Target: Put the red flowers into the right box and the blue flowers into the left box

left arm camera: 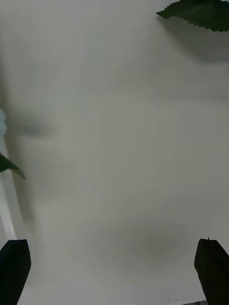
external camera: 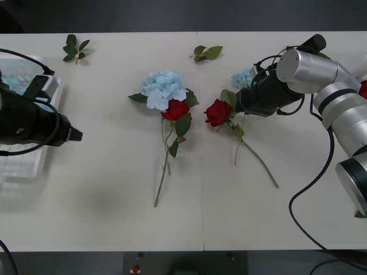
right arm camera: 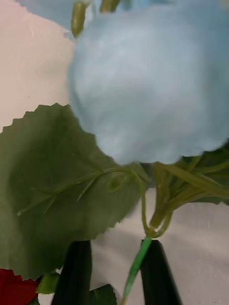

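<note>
while the right arm reaches in from the right edge of the table [external camera: 114, 200], bent at the elbow with its forearm pointing left, the right gripper [external camera: 238, 106] sits low over the flowers right of centre. its wrist view shows two black fingers [right arm camera: 74, 274] fairly close together with a thin green stem [right arm camera: 136, 267] running between them, just by one finger; whether they pinch it cannot be told. beyond the fingers a pale blue flower [right arm camera: 152, 81] looms close, with a broad toothed leaf [right arm camera: 52, 190] beside it and a bit of red rose [right arm camera: 14, 288] at the corner.

from the front, that blue flower [external camera: 242, 77] peeks out behind the gripper, and a rose [external camera: 218, 112] lies just left of it, its stem trailing toward the robot. another blue flower [external camera: 163, 89] and a rose [external camera: 176, 109] lie touching at the table's middle.

the left arm stretches out over the left box [external camera: 23, 166], the left gripper [external camera: 77, 136] pointing down just past its rim. its wrist view shows black fingers [left arm camera: 14, 269] wide apart over bare table. blue flowers [external camera: 17, 80] lie in the left box. two leaf sprigs [external camera: 75, 48] lie near the far edge.
</note>
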You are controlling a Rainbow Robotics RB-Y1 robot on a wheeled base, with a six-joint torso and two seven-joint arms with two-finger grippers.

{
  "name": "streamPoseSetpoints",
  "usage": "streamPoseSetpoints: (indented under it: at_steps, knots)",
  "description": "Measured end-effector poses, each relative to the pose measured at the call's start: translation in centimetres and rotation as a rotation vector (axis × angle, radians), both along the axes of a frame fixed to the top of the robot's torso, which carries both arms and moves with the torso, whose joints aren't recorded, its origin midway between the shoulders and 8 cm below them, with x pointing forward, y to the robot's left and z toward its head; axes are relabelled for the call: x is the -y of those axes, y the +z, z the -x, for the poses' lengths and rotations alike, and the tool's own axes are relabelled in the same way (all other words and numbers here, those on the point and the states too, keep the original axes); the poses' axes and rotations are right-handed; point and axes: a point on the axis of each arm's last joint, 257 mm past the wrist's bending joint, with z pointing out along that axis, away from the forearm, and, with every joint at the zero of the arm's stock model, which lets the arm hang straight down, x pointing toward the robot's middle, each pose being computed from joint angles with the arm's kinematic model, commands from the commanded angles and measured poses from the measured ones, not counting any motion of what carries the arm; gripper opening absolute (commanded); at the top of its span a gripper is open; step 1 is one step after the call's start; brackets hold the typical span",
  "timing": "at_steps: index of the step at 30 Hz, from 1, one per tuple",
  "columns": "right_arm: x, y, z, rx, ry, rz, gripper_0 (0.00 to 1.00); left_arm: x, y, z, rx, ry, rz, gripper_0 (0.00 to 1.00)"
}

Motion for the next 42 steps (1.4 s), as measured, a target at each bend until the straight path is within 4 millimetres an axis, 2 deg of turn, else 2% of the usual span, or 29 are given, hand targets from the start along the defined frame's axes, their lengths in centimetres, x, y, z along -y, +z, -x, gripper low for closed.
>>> streamPoseSetpoints:
  at_steps: [5, 10, 18, 24, 29, 33, 37, 42]
  knots:
    - [0.0, 0.0, 0.0, 0.001, 0.000, 0.000, 0.00, 4.3, -1.3, -0.4, -0.009, 0.048, 0.065, 1.00]
    - [0.0, 0.1, -0.2, 0.010, -0.003, 0.000, 0.00, 7.2, -1.6, -1.2, 0.000, 0.050, 0.061, 1.00]
    - [0.4, 0.9, -1.0, 0.038, -0.021, -0.021, 0.00, 10.6, -2.3, -5.2, 0.021, 0.020, 0.061, 1.00]
    - [1.6, 4.0, -1.5, 0.103, 0.056, -0.102, 0.00, 12.0, -3.5, -7.5, 0.038, 0.002, 0.071, 1.00]
    - [3.7, 6.2, -0.8, 0.147, 0.149, -0.144, 0.00, 13.8, -4.6, -8.6, 0.016, 0.005, 0.110, 1.00]
    - [4.1, 8.1, -0.1, 0.201, 0.241, -0.199, 0.00, 15.5, -5.2, -9.4, 0.003, 0.007, 0.141, 1.00]
    - [2.2, 10.9, 1.2, 0.295, 0.393, -0.281, 0.00, 16.6, -5.5, -10.4, 0.009, 0.013, 0.160, 1.00]
    - [-0.8, 13.2, 2.7, 0.364, 0.504, -0.395, 0.00, 16.9, -6.3, -11.7, 0.026, 0.013, 0.138, 1.00]
